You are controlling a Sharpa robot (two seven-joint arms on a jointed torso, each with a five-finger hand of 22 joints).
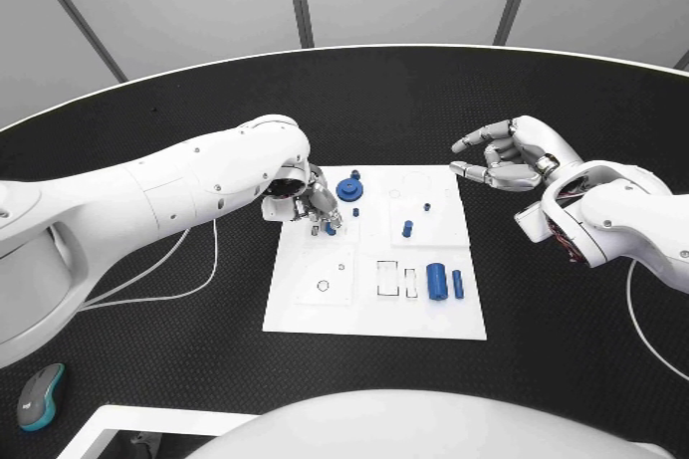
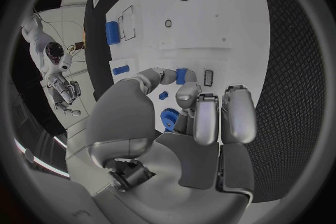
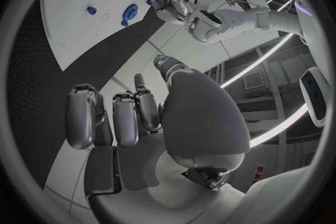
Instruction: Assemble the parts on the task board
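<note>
The white task board (image 1: 373, 310) lies mid-table. My left hand (image 1: 306, 202) hovers over its upper left part and pinches a small blue part (image 2: 181, 75) between thumb and fingertip, close to a small slot (image 2: 208, 77). A blue gear (image 1: 350, 189) stands just right of that hand. Small blue pegs (image 1: 408, 228) stand near the board's middle. A thick blue cylinder (image 1: 435, 277) and a thin one (image 1: 458, 284) lie on the board's right side. My right hand (image 1: 503, 152) hangs above the black table right of the board, fingers loosely curled and apart, holding nothing.
Empty cut-outs (image 1: 387, 277) and a round hole (image 1: 325, 285) mark the board's lower half. A grey computer mouse (image 1: 41, 394) lies at the table's front left edge, next to a white frame (image 1: 129, 419). A white cable (image 1: 201, 270) loops left of the board.
</note>
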